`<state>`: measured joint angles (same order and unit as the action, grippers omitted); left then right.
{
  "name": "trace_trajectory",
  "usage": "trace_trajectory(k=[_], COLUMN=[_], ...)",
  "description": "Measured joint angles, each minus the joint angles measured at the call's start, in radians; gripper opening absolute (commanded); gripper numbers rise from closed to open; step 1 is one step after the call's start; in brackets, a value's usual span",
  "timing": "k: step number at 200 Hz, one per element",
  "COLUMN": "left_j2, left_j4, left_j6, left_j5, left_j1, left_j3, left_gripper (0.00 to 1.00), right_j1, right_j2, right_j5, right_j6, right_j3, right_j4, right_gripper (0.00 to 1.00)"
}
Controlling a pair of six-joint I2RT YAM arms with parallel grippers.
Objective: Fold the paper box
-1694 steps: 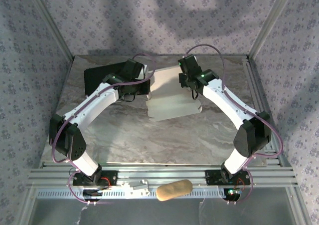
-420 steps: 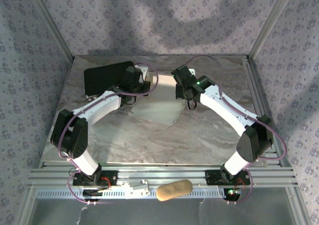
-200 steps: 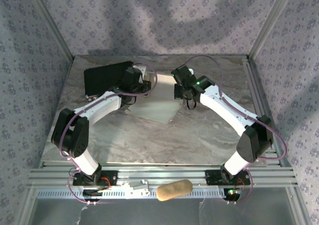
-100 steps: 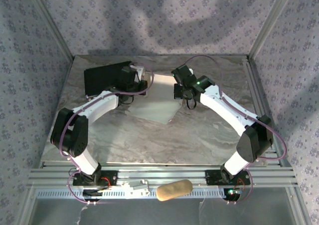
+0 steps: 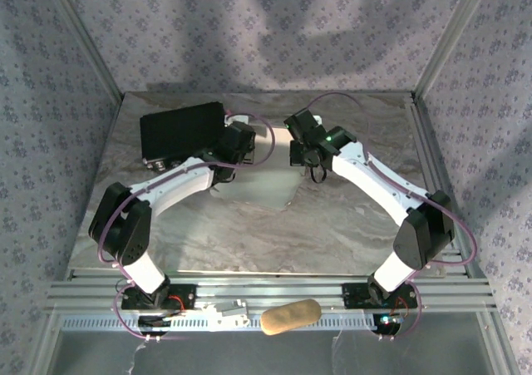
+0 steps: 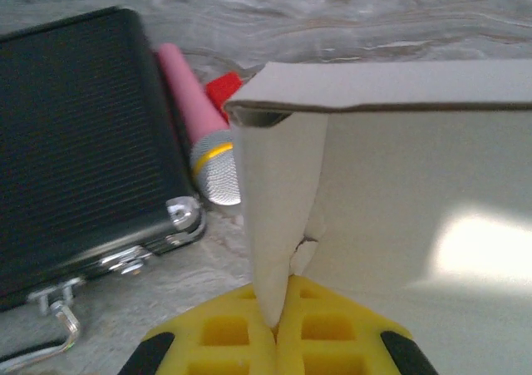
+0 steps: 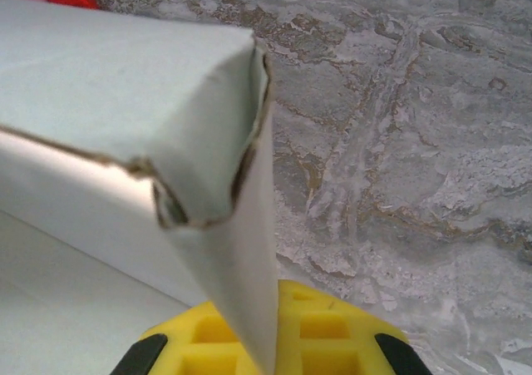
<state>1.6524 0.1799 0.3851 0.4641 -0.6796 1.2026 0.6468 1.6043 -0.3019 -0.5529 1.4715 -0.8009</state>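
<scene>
Thin white cardboard: paper box [image 5: 273,180] spans between both tools. Left gripper [image 6: 277,332] and right gripper [image 7: 264,354] each pinch 1 upright flap. Probably light, floppy, easily creased; hold near fold lines.

No writing, label, brand, number or sign can be read. The paper box [image 6: 416,225] shows plain white faces. The black case [image 6: 75,134] left of the paper box shows only a ribbed surface and metal fittings.
</scene>
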Motion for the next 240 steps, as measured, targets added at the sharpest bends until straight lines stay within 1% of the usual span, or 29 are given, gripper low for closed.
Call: trace_trajectory(k=[15, 33, 53, 66, 72, 80, 88, 103, 121, 142, 168, 188, 201, 223, 240], left_j2=[0.0, 0.001, 0.003, 0.003, 0.002, -0.002, -0.007, -0.009, -0.009, -0.009, -0.009, -0.008, -0.008, -0.008, -0.008], left_j4=[0.027, 0.054, 0.068, 0.056, 0.043, 0.021, -0.003, -0.043, -0.074, -0.083, -0.1, -0.106, -0.106, -0.102, -0.084], left_j6=[0.031, 0.056, 0.066, 0.053, 0.042, 0.03, 0.017, -0.006, -0.022, -0.033, -0.037, -0.044, -0.048, -0.043, -0.037], left_j5=[0.065, 0.109, 0.13, 0.115, 0.089, 0.043, -0.03, -0.151, -0.26, -0.335, -0.374, -0.383, -0.389, -0.364, -0.288], left_j1=[-0.017, -0.024, -0.027, -0.026, -0.02, -0.006, 0.016, 0.06, 0.102, 0.119, 0.119, 0.124, 0.128, 0.124, 0.1], left_j3=[0.007, 0.016, 0.029, 0.027, 0.021, 0.007, -0.009, -0.03, -0.048, -0.053, -0.059, -0.064, -0.065, -0.065, -0.062], left_gripper=[0.0, 0.0, 0.0, 0.0, 0.0, 0.07, 0.13, 0.21, 0.23, 0.22, 0.22, 0.1, 0.0, 0.0, 0.0], right_j1=[0.004, 0.008, 0.01, 0.008, 0.006, 0.004, 0.0, -0.003, -0.003, -0.003, -0.011, -0.013, -0.013, -0.013, -0.013], right_j2=[0.002, 0.002, 0.002, 0.002, 0.002, 0.002, 0.002, 0.002, 0.002, -0.002, -0.012, -0.014, -0.015, -0.015, -0.015], right_j5=[0.002, 0.008, 0.014, 0.016, 0.016, 0.019, 0.024, 0.035, 0.046, 0.053, 0.055, 0.056, 0.059, 0.063, 0.064], right_j6=[-0.005, -0.007, -0.007, -0.007, -0.007, -0.007, -0.006, -0.003, -0.003, -0.003, -0.003, -0.003, -0.003, -0.003, -0.003], right_j3=[0.0, 0.003, 0.004, 0.004, 0.004, 0.004, 0.004, 0.004, 0.004, 0.004, 0.004, 0.004, 0.004, 0.003, 0.003], right_j4=[0.008, 0.017, 0.024, 0.023, 0.02, 0.019, 0.017, 0.013, 0.011, 0.011, 0.003, 0.003, 0.005, 0.005, 0.005], right_gripper=[0.0, 0.0, 0.0, 0.0, 0.0, 0.0, 0.0, 0.0, 0.0, 0.0, 0.0, 0.0, 0.0, 0.0, 0.0])
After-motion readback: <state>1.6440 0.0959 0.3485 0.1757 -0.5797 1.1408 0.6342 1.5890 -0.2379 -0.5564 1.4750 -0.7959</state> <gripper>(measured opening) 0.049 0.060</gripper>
